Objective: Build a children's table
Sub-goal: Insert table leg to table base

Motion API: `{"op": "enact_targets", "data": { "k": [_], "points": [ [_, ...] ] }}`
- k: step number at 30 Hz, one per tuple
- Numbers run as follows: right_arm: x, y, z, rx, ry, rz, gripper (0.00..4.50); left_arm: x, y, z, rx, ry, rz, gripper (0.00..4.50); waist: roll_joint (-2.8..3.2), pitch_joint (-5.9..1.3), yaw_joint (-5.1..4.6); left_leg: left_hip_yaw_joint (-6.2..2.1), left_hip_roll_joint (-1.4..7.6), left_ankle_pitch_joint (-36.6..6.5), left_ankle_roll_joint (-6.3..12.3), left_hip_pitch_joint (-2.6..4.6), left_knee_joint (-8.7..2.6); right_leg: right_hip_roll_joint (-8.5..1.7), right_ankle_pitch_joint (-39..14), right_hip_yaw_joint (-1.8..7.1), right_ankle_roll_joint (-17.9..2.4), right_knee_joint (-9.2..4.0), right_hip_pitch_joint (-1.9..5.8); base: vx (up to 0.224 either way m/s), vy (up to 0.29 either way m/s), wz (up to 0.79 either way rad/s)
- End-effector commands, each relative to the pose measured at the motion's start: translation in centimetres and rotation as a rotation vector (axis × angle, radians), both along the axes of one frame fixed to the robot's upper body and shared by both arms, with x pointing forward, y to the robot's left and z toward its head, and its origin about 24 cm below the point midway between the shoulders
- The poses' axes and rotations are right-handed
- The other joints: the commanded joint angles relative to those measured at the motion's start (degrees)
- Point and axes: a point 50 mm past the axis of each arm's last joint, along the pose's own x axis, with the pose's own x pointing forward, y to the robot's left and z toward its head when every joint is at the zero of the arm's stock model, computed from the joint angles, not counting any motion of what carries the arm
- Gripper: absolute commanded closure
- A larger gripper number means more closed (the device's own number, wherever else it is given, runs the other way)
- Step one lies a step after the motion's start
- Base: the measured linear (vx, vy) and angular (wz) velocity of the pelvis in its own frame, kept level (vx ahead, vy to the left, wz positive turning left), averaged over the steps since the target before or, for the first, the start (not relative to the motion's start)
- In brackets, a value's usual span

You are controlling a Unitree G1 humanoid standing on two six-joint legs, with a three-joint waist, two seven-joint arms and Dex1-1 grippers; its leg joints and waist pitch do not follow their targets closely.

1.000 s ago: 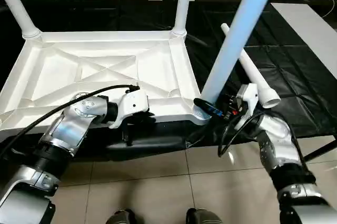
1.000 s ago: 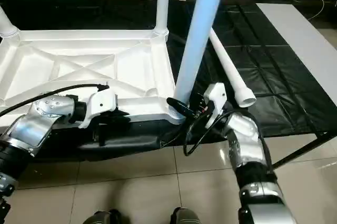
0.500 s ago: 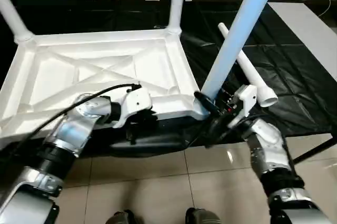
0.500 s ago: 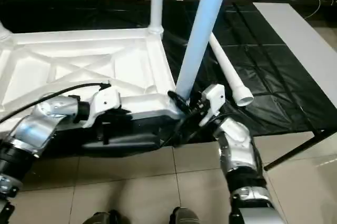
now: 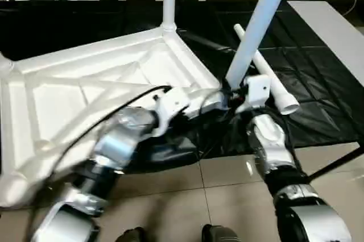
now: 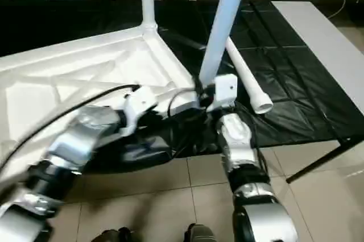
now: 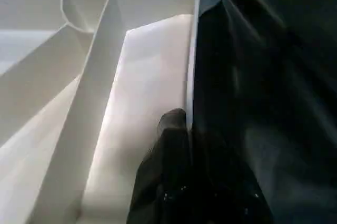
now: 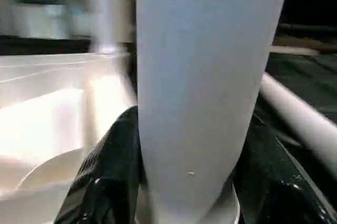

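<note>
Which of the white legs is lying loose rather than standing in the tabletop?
The leg lying flat on the black sheet, just right of the right end effector. The others stand upright in corner sockets, including the one it grips.

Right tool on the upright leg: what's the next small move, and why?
Probably keep swinging the white tapered tube leg round to turn the table, without letting go. The right tool is shut on the leg's base, a finger on each side, where it meets the white plastic square top. The left tool grips that top's edge, helping to turn it.
</note>
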Motion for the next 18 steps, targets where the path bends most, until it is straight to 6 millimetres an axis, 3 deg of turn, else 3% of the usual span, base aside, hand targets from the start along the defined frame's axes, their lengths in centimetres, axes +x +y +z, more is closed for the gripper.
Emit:
{"op": "enact_targets", "data": {
  "k": [1,4,7,9,13,18],
  "points": [
    [-3.3,-0.3,-7.9,-0.04,0.371,-0.104,2.59,1.5,0.9,1.5,-0.03,-0.091,0.225,4.5,0.35,-2.4,-0.38,-1.78,2.86,-23.7,-1.87,2.16,-4.93,-1.25,-16.8,0.87,-8.4,-5.0,-0.4,0.0,0.0,0.0],
    [-3.2,0.4,-7.6,-0.01,0.353,-0.094,2.59,1.4,0.8,1.3,-0.026,-0.085,0.219,4.5,0.33,-2.71,-0.43,-1.9,2.7,-22.0,-0.93,1.85,-5.04,-1.11,-13.0,0.6,-8.3,-4.74,0.15,0.0,0.0,0.0],
    [-3.0,0.9,-7.2,0.04,0.338,-0.057,2.59,1.1,1.3,1.0,-0.007,-0.079,0.202,4.5,0.22,-2.96,-0.69,-1.88,2.68,-18.9,1.35,1.36,-4.88,-1.19,-7.5,0.47,-9.3,-4.26,0.82,0.0,0.0,0.0],
    [-2.6,1.3,-6.5,0.079,0.301,0.024,2.59,0.7,1.8,0.7,0.017,-0.069,0.178,4.5,0.24,-2.77,-0.93,-1.88,2.83,-19.4,2.21,1.3,-4.94,-1.31,-7.9,0.42,-10.2,-4.35,0.87,0.0,0.0,0.0],
    [-2.3,1.1,-5.8,0.128,0.269,0.089,2.59,0.3,2.3,0.2,0.041,-0.051,0.138,4.5,0.29,-2.77,-1.54,-2.05,2.93,-20.6,1.85,1.21,-5.01,-1.43,-10.1,0.38,-10.7,-4.45,0.94,0.0,0.0,0.0],
    [-1.7,0.1,-4.6,0.126,0.227,0.155,2.59,-0.2,2.9,-0.2,0.058,-0.031,0.106,4.5,0.44,-3.05,-1.93,-1.87,3.03,-16.7,3.21,1.19,-4.67,-1.48,-5.5,0.41,-13.0,-4.02,1.3,0.0,0.0,0.0]
  ]
}}
